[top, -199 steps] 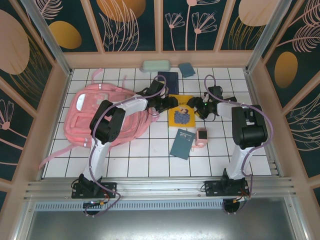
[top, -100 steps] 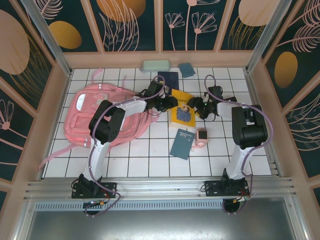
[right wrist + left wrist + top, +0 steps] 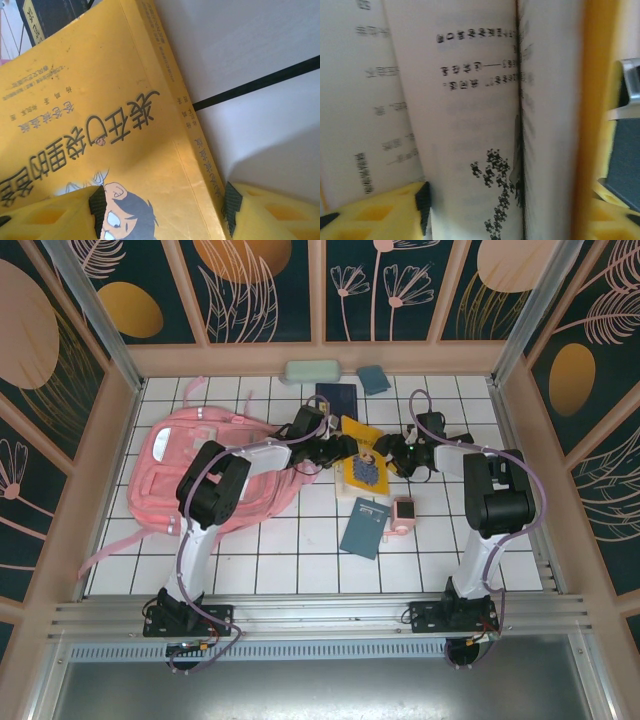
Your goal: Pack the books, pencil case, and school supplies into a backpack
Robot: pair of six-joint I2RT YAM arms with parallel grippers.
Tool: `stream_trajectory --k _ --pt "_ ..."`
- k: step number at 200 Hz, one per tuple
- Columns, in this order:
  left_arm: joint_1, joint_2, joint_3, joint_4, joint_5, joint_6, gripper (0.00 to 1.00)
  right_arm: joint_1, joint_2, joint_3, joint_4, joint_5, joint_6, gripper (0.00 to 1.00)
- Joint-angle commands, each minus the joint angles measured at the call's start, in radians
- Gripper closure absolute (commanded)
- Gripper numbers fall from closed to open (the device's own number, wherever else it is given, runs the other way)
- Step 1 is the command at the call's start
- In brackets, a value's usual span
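The yellow book (image 3: 365, 472) stands tilted up on the tiles between both grippers, right of the pink backpack (image 3: 200, 475). My left gripper (image 3: 333, 447) is open at its left edge. In the left wrist view, fanned white pages (image 3: 470, 100) and the yellow cover sit between the left gripper's (image 3: 512, 200) wide jaws. My right gripper (image 3: 388, 453) is open too. In the right wrist view the right gripper (image 3: 164, 202) straddles the cartoon cover (image 3: 100, 100), one pad at the spine. A navy book (image 3: 337, 398), a dark teal book (image 3: 365, 527), the pink cube (image 3: 403, 512) and the mint pencil case (image 3: 311, 371) lie around.
A small teal pad (image 3: 373, 379) lies by the back wall, right of the pencil case. Wooden walls close in the white tiled floor (image 3: 300, 560). The backpack's straps trail off toward the front left.
The yellow book lay flat a second ago; its left edge has come up and it now stands tilted and turned. Both grippers stay close to it.
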Motion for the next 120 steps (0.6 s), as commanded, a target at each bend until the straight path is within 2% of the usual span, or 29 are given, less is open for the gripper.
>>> stream_trajectory --k 1,92,120 --pt "-0.022 -0.083 -0.015 0.124 0.09 -0.035 0.37 0.011 -0.022 0.004 0.047 -0.073 0.017 0.35" --pt "-0.022 -0.138 -0.104 0.341 0.148 -0.171 0.35 0.009 -0.011 0.004 0.047 -0.067 0.02 0.36" --pt "-0.021 -0.13 -0.118 0.361 0.149 -0.195 0.34 0.007 -0.004 0.008 0.052 -0.073 0.026 0.36"
